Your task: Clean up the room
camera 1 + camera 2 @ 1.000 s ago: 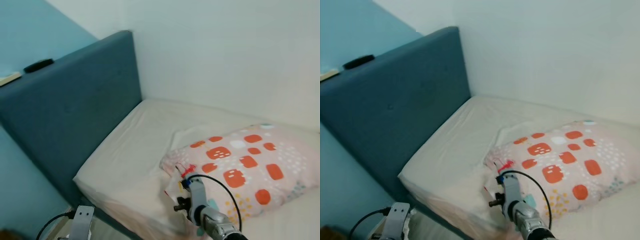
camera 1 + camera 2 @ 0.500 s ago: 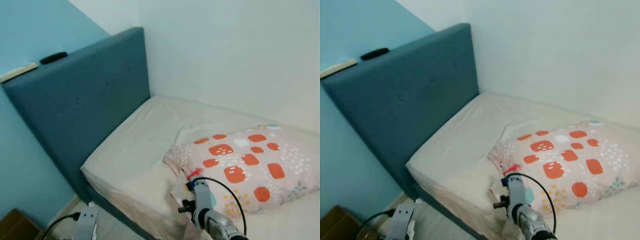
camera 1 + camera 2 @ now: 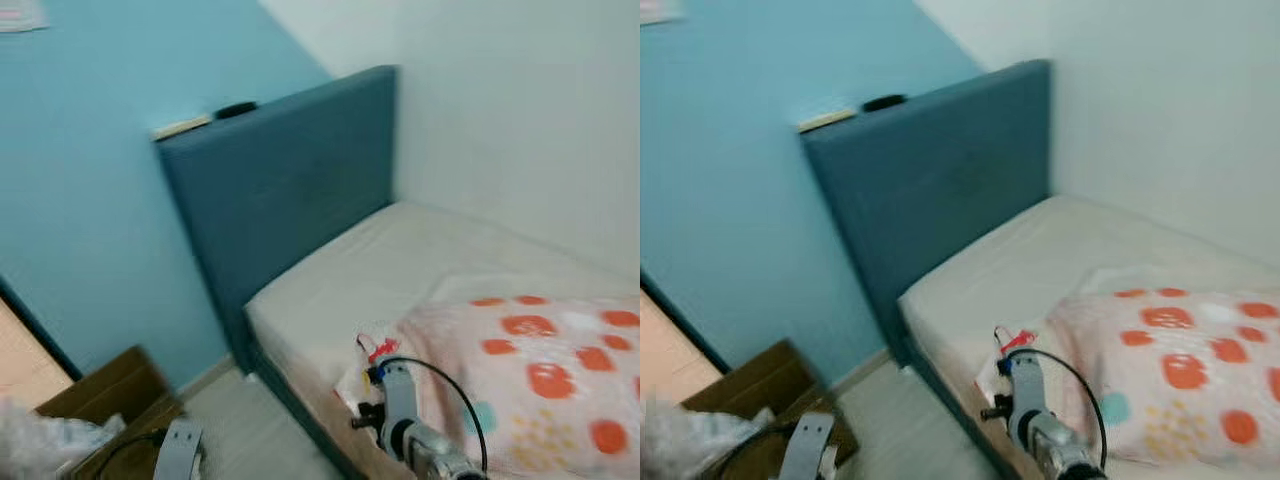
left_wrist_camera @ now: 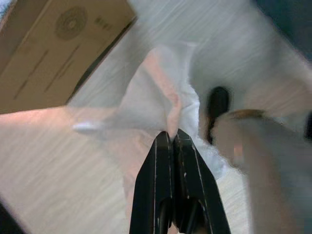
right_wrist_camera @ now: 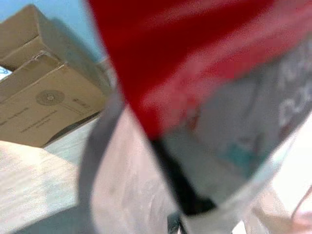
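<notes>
Up front in the left eye view, a bed [image 3: 440, 255] with a cream sheet stands in the corner against a dark blue upholstered headboard [image 3: 285, 185], which carries a small black object [image 3: 236, 109] and a flat pale item [image 3: 182, 127] on its top edge. A pillow [image 3: 545, 375] patterned with orange patches lies on the mattress. The right gripper [image 3: 372, 352] is raised before the bed's edge, clenched on a crumpled white wrapper with red print [image 3: 362, 362]. Lower down, the left arm [image 3: 180, 452] reaches toward the floor beside a brown cardboard box [image 3: 110, 390], with a blurred white plastic bag [image 3: 40, 440] at the frame's corner. From the left wrist view, the left gripper [image 4: 173, 139] has its black fingers [image 4: 157, 165] pressed together, pinching a thin translucent plastic bag [image 4: 165, 97] that hangs above the pale wooden floor [image 4: 44, 161], near a cardboard box [image 4: 53, 48]. From the right wrist view, the wrapper [image 5: 204, 97], red above and pale grey below, sits blurred close to the lens, with an open cardboard box [image 5: 44, 97] behind it.
</notes>
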`<state>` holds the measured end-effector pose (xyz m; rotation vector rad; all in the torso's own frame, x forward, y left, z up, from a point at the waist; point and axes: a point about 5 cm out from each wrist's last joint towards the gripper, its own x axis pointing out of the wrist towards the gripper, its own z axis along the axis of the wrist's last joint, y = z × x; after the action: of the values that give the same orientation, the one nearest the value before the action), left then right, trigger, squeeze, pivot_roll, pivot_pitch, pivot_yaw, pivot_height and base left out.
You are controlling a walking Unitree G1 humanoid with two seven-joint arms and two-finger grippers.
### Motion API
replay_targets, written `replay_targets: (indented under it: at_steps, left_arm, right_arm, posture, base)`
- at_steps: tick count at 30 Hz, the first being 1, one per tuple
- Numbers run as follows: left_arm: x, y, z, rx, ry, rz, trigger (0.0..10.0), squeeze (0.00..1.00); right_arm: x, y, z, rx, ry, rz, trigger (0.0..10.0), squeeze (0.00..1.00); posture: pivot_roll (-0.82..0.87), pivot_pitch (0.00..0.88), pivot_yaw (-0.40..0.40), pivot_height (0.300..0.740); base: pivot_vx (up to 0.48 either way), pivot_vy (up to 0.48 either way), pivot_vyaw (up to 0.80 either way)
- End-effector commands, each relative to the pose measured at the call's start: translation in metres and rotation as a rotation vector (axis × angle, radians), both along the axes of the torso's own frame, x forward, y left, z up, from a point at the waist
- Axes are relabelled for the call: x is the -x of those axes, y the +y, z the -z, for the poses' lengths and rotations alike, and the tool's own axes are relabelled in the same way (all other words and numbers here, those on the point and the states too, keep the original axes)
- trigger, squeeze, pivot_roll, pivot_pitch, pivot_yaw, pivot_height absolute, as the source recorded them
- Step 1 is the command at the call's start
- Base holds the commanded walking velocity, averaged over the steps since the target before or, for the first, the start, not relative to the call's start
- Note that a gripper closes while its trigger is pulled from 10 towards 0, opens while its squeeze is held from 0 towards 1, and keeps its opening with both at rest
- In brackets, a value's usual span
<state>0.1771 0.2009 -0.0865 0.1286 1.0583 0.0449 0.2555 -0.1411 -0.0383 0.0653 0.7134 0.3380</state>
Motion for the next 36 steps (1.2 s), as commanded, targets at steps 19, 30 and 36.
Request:
replay_targets:
  at_steps: [19, 30, 36]
  left_arm:
    - [-0.006, 0.005, -0.004, -0.018, -0.021, 0.024, 10.0, 0.0]
    - [-0.012, -0.001, -0.006, 0.006, -0.049, 0.035, 10.0, 0.0]
    - [-0.025, -0.011, -0.012, 0.05, -0.099, 0.004, 10.0, 0.0]
  right_arm:
    - [-0.002, 0.008, -0.002, -0.017, -0.018, -0.024, 10.0, 0.0]
    - [0.01, -0.012, 0.009, 0.029, 0.051, 0.1, 10.0, 0.0]
    - [0.028, -0.035, 0.021, 0.027, 0.13, 0.267, 10.0, 0.0]
  posture:
    - [-0.03, 0.0, 0.034, 0.707]
    - [-0.04, 0.0, 0.003, 0.707]
    - [-0.04, 0.0, -0.058, 0.707]
  base:
    - [0.0, 0.0, 0.66]
    - [0.0, 0.0, 0.66]
    - [0.0, 0.0, 0.66]
